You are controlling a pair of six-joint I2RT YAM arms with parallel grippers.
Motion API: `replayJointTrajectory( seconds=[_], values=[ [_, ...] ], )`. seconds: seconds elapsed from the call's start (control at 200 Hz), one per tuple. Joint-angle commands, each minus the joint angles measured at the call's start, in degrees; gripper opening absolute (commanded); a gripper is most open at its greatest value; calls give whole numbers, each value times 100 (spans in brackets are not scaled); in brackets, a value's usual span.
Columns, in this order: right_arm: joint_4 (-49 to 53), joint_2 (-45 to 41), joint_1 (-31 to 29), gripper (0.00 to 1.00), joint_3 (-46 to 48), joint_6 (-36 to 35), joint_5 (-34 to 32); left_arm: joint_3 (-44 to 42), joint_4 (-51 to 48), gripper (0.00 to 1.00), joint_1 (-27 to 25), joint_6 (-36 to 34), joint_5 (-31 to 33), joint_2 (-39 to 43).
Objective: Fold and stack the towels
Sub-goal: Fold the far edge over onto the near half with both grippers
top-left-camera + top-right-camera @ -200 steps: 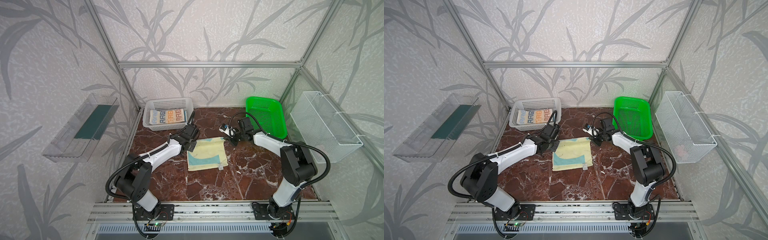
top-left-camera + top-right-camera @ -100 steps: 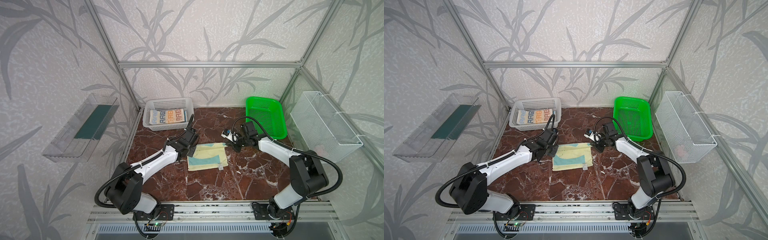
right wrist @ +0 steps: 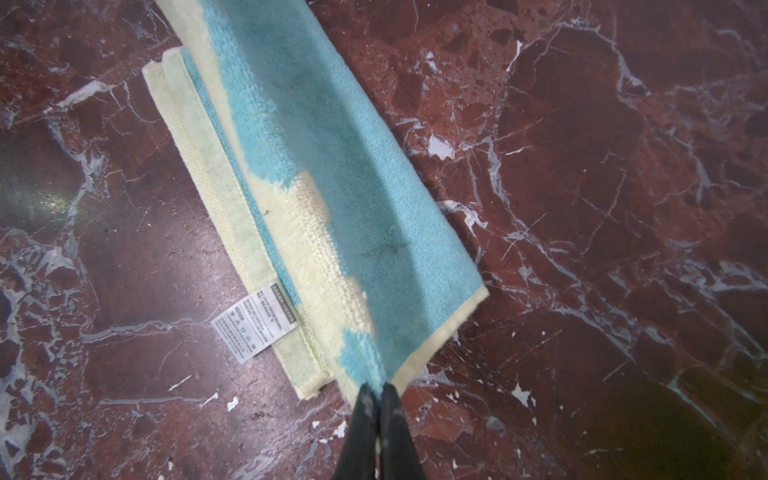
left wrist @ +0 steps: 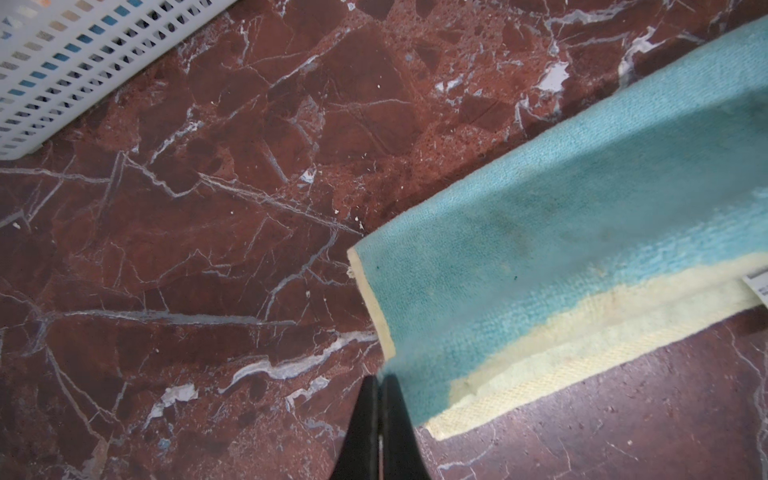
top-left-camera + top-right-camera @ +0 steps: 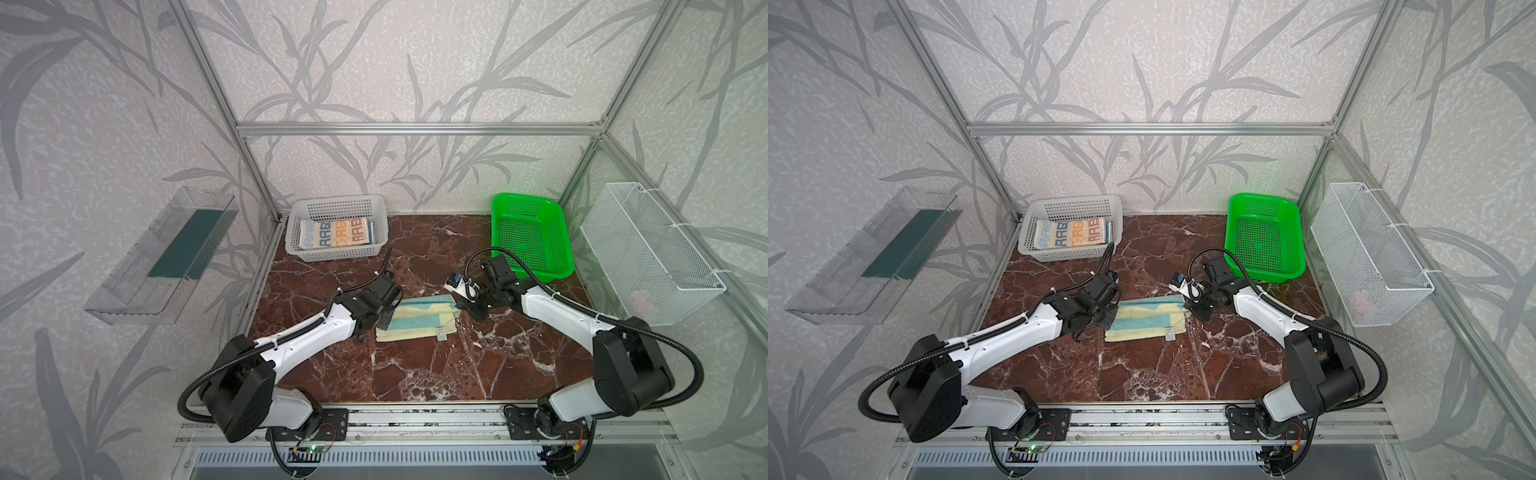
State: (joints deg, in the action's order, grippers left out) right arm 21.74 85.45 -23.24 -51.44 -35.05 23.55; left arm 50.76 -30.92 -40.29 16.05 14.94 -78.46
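- The teal and yellow towel (image 5: 415, 320) sits mid-worktop (image 5: 415, 374) between the two arms. Its near part lies flat on the red-brown marble.
- The left gripper (image 4: 379, 380) has its jaws pinched tight on one far corner of that towel. In a top view it sits at the cloth's left edge (image 5: 1113, 316).
- The right gripper (image 3: 378, 388) has its jaws clamped on the other far corner, at the cloth's right edge (image 5: 461, 305).
- Between the two grips the teal strip is raised off the worktop and hangs over the pale yellow layers beneath.
- A white care label (image 3: 253, 328) pokes out from the flat near edge, on the right arm's side.
- The striped towel (image 5: 336, 232) with its lettering lies folded in the white basket (image 5: 338, 205) at the back left corner.
- A green basket (image 5: 561, 232) stands at the back right, apart from both towels.
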Motion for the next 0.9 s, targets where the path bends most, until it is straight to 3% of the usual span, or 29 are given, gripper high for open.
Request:
replayJointTrajectory(
  seconds=[0.0,0.5,0.895],
  values=[
    [403,-156,-84,0,89,181,-246,-128,-285,0,-66,322,301,184],
    [649,31,-470,0,161,514,-636,-455,-215,0,-233,574,402,140],
    [715,716,-605,3,-64,609,-836,-467,17,0,-282,761,130,-603]
  ],
)
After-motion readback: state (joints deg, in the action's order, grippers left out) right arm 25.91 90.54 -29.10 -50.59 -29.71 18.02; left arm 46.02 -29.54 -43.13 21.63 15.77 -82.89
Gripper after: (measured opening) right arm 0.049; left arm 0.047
